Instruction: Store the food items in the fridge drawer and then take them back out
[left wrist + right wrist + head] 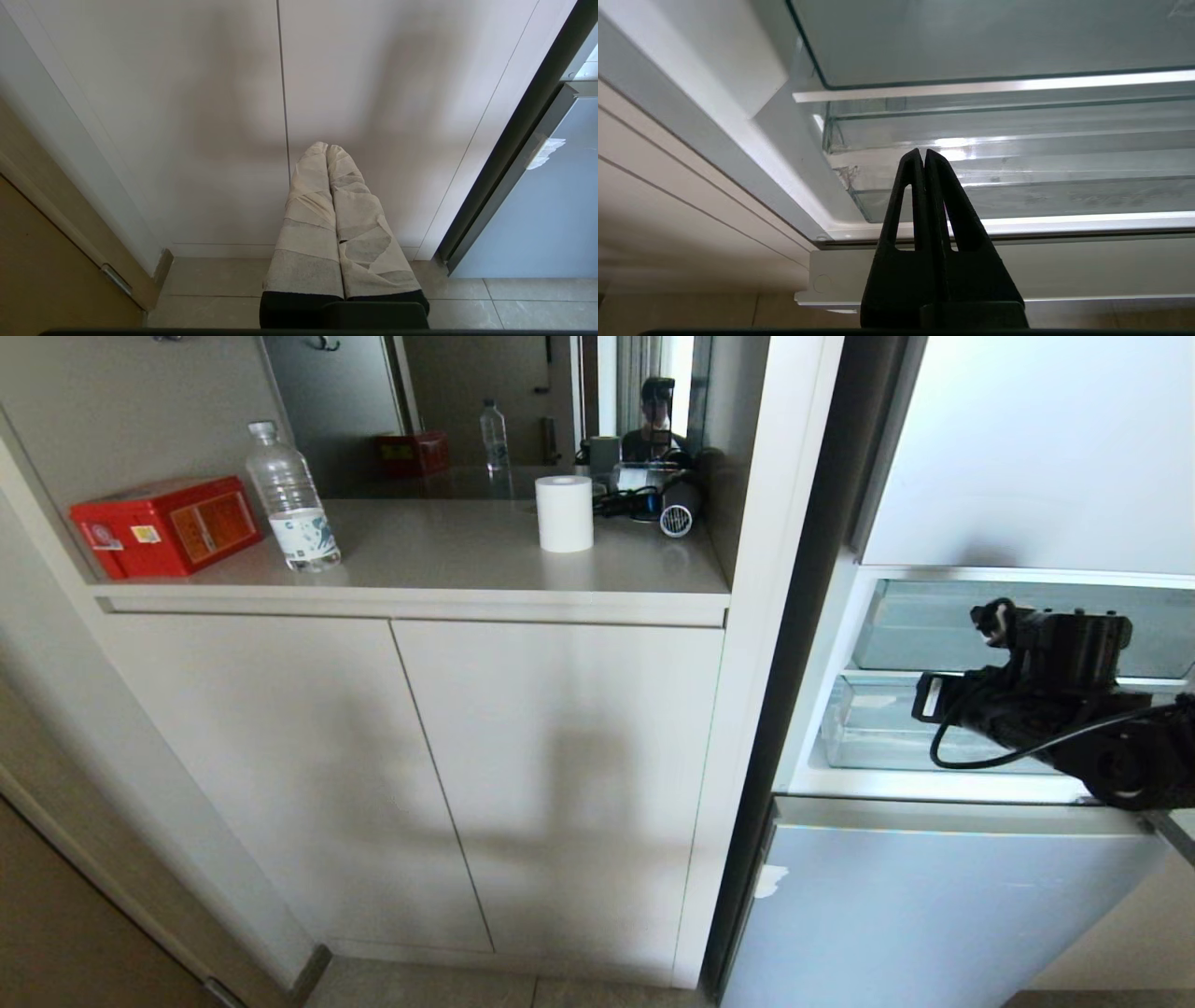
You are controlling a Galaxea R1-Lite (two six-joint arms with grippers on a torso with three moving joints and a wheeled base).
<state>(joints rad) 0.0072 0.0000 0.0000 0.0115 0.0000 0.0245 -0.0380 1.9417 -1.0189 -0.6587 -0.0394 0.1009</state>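
Note:
The fridge drawer (878, 728) (1064, 196) shows as a clear bin in the fridge's open middle section, under a shallower clear tray (934, 625). Nothing shows inside either one. The food items are out of view. My right arm (1055, 700) reaches in front of this opening. My right gripper (923, 151) is shut and holds nothing, its black tips pointing at the bin's left part from just outside the white ledge. My left gripper (327, 147), with tape-wrapped fingers, is shut and empty, parked low and facing the cabinet doors.
A pale blue glossy panel (934, 896) closes the section beneath the bin. Left of the fridge, a cabinet counter (448, 569) carries a red box (168, 527), a water bottle (294, 499), a paper roll (565, 513) and a hair dryer (677, 509). A mirror behind reflects a person.

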